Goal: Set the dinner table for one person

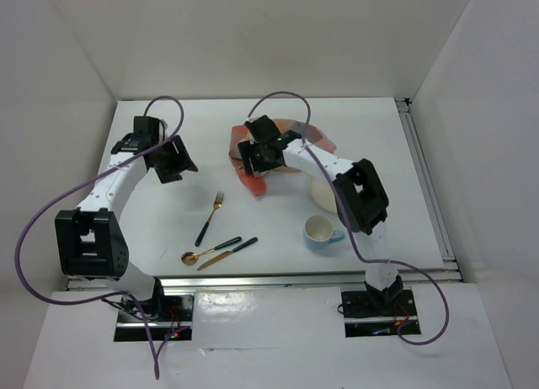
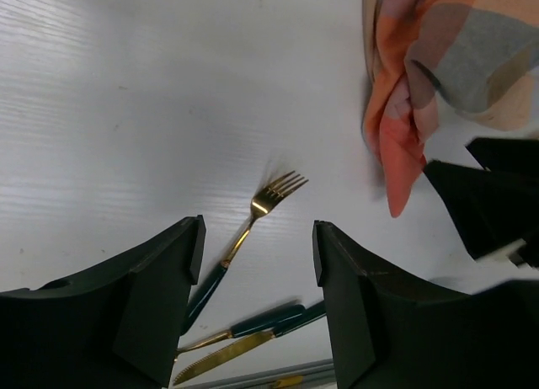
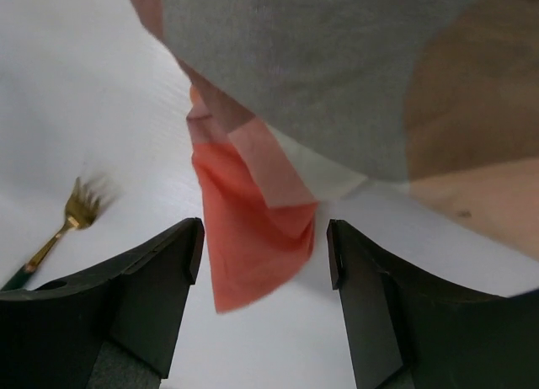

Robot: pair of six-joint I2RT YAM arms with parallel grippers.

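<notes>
Cloth mat (image 1: 253,185) bunched under wide-open R end effector (image 3: 265,237); L end effector (image 2: 259,229) wide, empty.

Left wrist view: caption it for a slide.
Open left gripper hovers above a gold fork on the white table, checked cloth nearby.

Left arm (image 1: 109,187) rises from its base, folds at the elbow well left of the fork (image 1: 210,216), and runs away to a wrist beyond it. The left gripper (image 1: 173,166) hangs just past the fork on its left side, tilted back toward the tines. Its jaws stand wide apart with nothing between them. Right arm (image 1: 324,162) bends at an elbow far right of the fork and reaches leftward. The right gripper (image 1: 257,157) sits beyond the fork and slightly to its right, pointing down, jaws spread wide and not clamped.
</notes>
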